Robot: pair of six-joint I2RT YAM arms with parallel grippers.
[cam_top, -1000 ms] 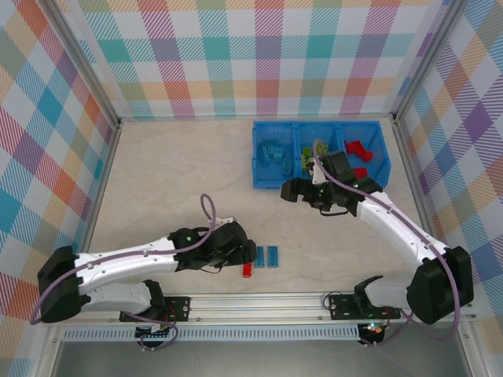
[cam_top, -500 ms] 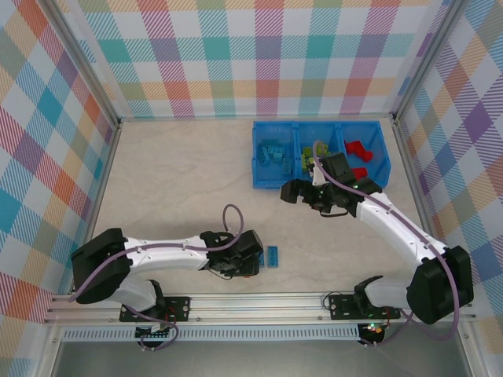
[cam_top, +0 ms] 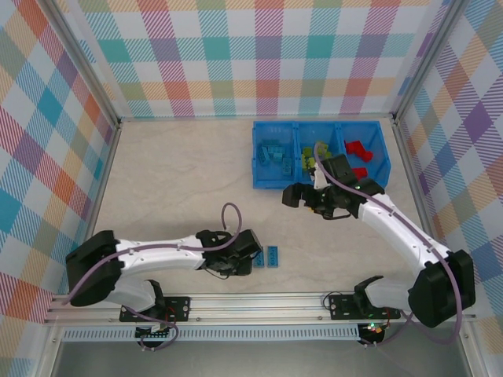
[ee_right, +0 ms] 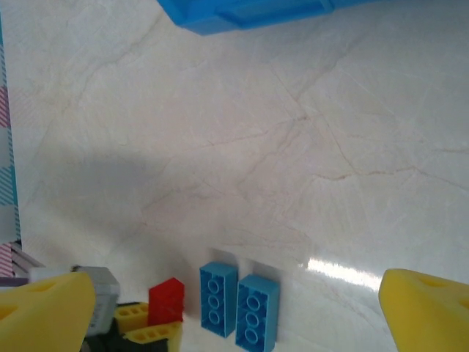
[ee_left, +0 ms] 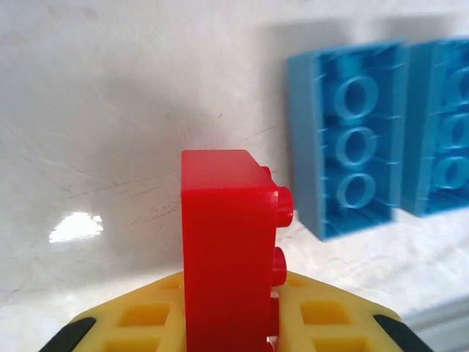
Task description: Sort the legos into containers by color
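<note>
left jaws clamp a red brick (ee_left: pixel 227 242) at the surface's (cam_top: pixel 173 181) 6 o'clock, blue bricks (ee_left: pixel 352 139) just beside at 3 o'clock. right jaws wide open, empty. step: transport. next, judged: carry to bin's (cam_top: pixel 271 182) right compartment, 1 o'clock.

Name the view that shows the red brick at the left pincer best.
Left wrist: the red brick stands large and sharp in the left pincer, studs facing right. Right wrist shows it small and distant, near the bottom edge.
</note>
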